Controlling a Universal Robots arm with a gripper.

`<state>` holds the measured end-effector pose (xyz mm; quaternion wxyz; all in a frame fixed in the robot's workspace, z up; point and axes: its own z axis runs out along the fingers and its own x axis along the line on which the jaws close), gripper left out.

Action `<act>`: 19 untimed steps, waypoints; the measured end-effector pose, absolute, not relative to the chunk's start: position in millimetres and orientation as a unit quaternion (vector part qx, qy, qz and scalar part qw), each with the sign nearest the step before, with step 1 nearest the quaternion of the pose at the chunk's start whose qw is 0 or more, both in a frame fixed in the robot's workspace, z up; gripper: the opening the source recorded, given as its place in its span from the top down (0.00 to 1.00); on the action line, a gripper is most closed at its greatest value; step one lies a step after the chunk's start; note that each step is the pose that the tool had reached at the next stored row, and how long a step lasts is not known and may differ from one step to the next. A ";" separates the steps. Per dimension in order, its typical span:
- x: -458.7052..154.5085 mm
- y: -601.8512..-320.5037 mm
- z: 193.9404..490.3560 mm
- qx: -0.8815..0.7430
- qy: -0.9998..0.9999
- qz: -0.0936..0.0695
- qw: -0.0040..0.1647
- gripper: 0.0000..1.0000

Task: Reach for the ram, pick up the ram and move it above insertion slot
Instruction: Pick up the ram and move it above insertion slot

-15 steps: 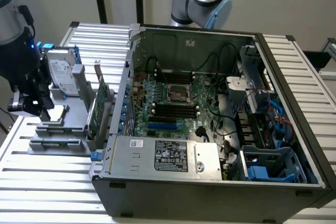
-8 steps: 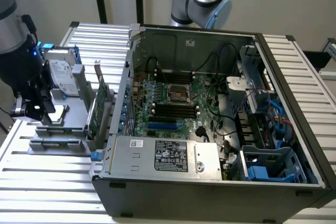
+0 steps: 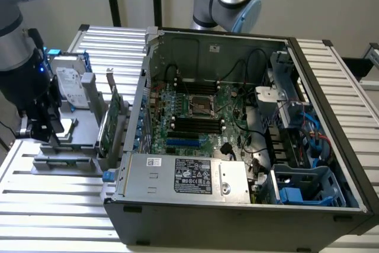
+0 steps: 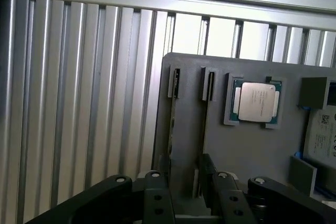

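Your hand (image 4: 185, 192) stands wide, its fingers (image 4: 157, 195) gripping nothing. In the wrist view, the ram (image 4: 172, 119) stands on edge in a groove of the gray holder (image 4: 247, 150), just ahead of the hand. A second stick (image 4: 206, 119) stands alongside it, with a processor chip (image 4: 254, 102) beyond that. The exterior view gives you what the wrist cannot: the hand (image 3: 46, 130) low over the holder on the tabletop (image 3: 53, 205). It also shows the motherboard's black slots (image 3: 195, 124) inside the open case (image 3: 237, 217), well apart from the hand toward the exterior view's right.
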<state>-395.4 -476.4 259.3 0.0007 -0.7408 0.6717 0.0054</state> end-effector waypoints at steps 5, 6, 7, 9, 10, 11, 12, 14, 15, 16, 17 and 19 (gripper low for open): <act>-396.1 -477.8 250.1 -0.739 0.674 0.005 0.001 0.64; -396.1 -478.2 248.3 -0.739 0.674 0.005 0.001 0.64; -396.1 -478.7 246.5 -0.739 0.674 0.005 0.001 0.64; -396.1 -479.9 242.8 -0.738 0.674 0.005 0.001 0.64; -396.1 -480.5 241.0 -0.738 0.674 0.005 0.001 0.64; -396.2 -481.1 239.2 -0.738 0.674 0.005 0.001 0.64; -396.1 -481.7 237.4 -0.738 0.674 0.005 0.001 0.64; -396.1 -482.7 233.8 -0.738 0.674 0.005 0.001 0.64; -396.2 -483.0 231.8 -0.738 0.675 0.005 0.001 0.64; -396.2 -483.3 230.0 -0.738 0.675 0.005 0.001 0.64; -396.1 -483.5 228.2 -0.738 0.675 0.005 0.001 0.64; -396.1 -483.8 224.6 -0.738 0.675 0.005 0.001 0.64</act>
